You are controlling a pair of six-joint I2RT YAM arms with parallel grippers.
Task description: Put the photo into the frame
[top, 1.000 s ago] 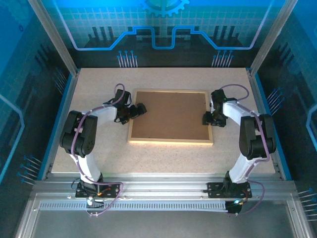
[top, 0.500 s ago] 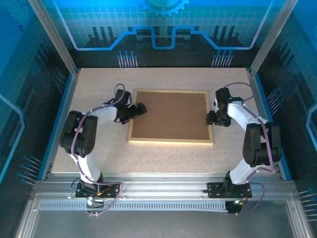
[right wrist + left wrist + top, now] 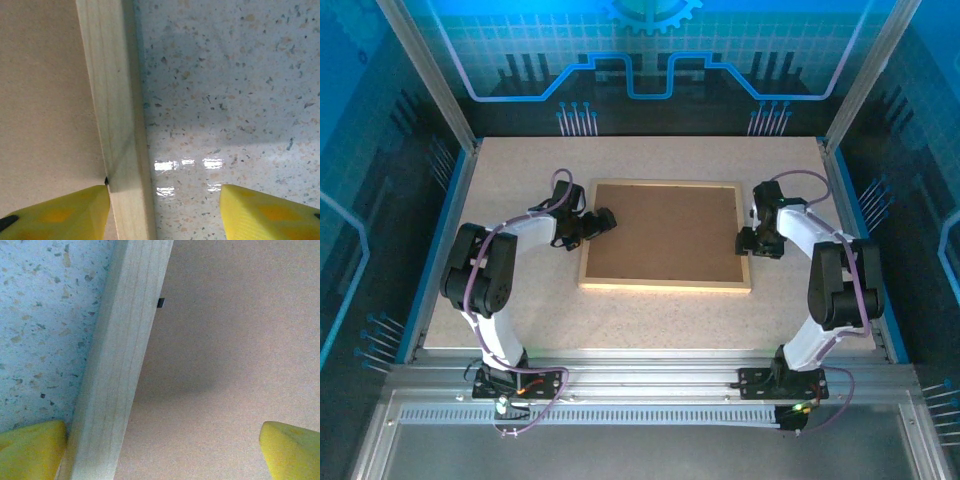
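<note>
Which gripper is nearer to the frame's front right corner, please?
Right. The right gripper straddles the right rail of the frame about midway along; the left gripper straddles the opposite left rail.

The frame point(image 3: 665, 286) lies flat at the middle of the table point(image 3: 520, 170), long sides running left to right. Its thin, pale wooden rails enclose a plain brown backing board point(image 3: 665, 232).

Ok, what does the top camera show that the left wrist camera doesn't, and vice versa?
Top: the whole frame lying flat, and the right gripper at its right rail. Left wrist: a small dark tab at the rail's inner edge, plus wood grain. Both: the left gripper, open, astride the left rail, the brown backing board, the speckled table.
</note>
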